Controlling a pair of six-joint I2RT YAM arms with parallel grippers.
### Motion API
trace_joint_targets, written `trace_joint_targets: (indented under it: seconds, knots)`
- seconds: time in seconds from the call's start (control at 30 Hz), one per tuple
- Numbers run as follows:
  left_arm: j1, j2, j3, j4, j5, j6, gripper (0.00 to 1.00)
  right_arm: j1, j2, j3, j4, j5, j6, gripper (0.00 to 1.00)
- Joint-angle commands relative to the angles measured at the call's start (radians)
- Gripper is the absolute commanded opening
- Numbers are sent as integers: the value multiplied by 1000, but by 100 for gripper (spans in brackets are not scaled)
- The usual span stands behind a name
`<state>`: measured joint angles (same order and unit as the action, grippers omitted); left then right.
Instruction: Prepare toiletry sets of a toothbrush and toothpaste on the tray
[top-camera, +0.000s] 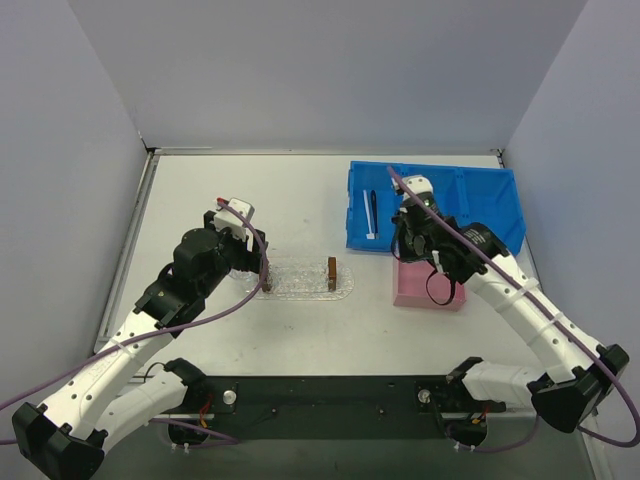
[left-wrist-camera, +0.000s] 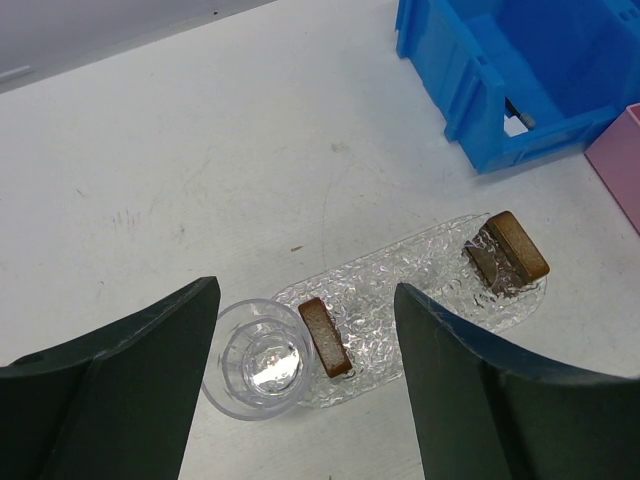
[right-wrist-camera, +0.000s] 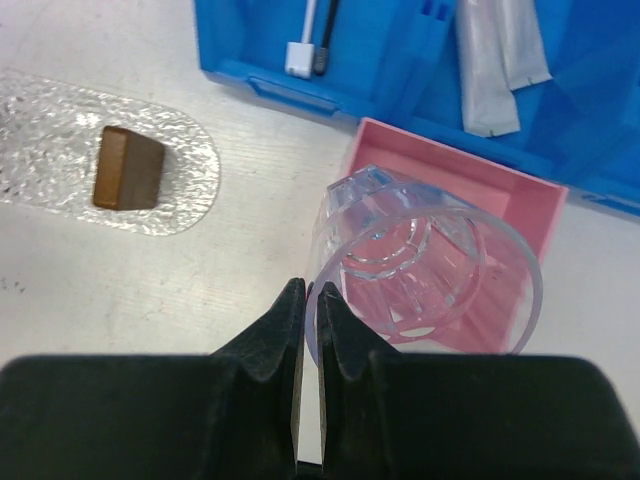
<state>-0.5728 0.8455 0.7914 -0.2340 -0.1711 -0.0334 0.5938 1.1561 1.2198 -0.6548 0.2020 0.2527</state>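
Note:
The clear textured oval tray (top-camera: 300, 281) lies mid-table and carries two small brown blocks (left-wrist-camera: 325, 336) (left-wrist-camera: 510, 248). A white toothbrush (right-wrist-camera: 305, 35) and a black toothbrush (right-wrist-camera: 327, 30) lie side by side in the blue bin (top-camera: 480, 195). Two silvery toothpaste tubes (right-wrist-camera: 492, 60) lie in another compartment of it. My left gripper (left-wrist-camera: 305, 295) is open and empty above the tray's left end (left-wrist-camera: 420, 285). A clear cup (left-wrist-camera: 258, 358) stands against that end. My right gripper (right-wrist-camera: 310, 290) is shut on the rim of a second clear cup (right-wrist-camera: 430, 265), held over the pink box (right-wrist-camera: 400, 145).
The pink rectangular box (top-camera: 425, 288) sits just in front of the blue bin, right of the tray. The bin's front wall (left-wrist-camera: 500, 130) stands close to the tray's right end. Grey walls close in the table on the left, back and right.

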Motion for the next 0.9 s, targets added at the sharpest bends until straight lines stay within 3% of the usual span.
trace_joint_targets:
  seconds: [0.0, 0.33, 0.87]
  knots:
    - [7, -5, 14, 19, 16, -5, 81, 102, 82, 85, -11, 16, -12, 0]
    - [7, -10, 12, 18, 10, 0, 81, 251, 261, 162, 4, 11, -4, 0]
    - [7, -11, 16, 15, 5, 3, 81, 253, 404, 99, 136, -79, 14, 0]
